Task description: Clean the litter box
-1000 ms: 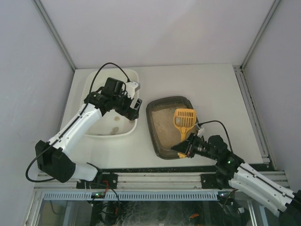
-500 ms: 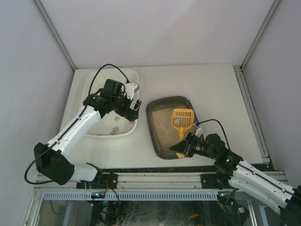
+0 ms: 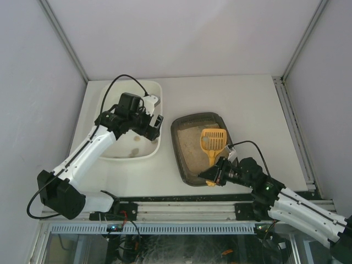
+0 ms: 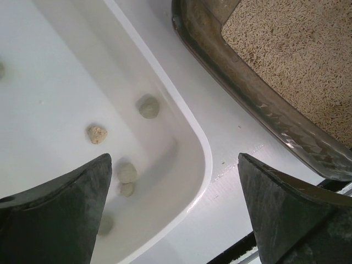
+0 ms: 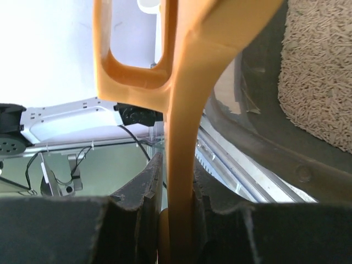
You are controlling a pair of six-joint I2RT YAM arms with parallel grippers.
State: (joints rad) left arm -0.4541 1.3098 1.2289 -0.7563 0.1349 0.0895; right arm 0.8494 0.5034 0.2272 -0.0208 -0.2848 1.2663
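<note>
The scoop (image 3: 213,139) is clamped in the right gripper (image 3: 211,176), head lying straight ahead over the box (image 3: 176,147) (left gripper (image 3: 157,113) is held wide, farther off)

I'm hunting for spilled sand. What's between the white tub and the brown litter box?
Just a strip of bare table, with a tiny speck or two. The white tub and the litter box don't touch. The left wrist view shows it up close.

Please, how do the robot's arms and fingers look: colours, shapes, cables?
The left arm and right arm have white links and black joints. Each wrist carries a thin black looping cable. The left fingers are dark grey, matte wedges; the right fingers are black with ribbed inner faces.
</note>
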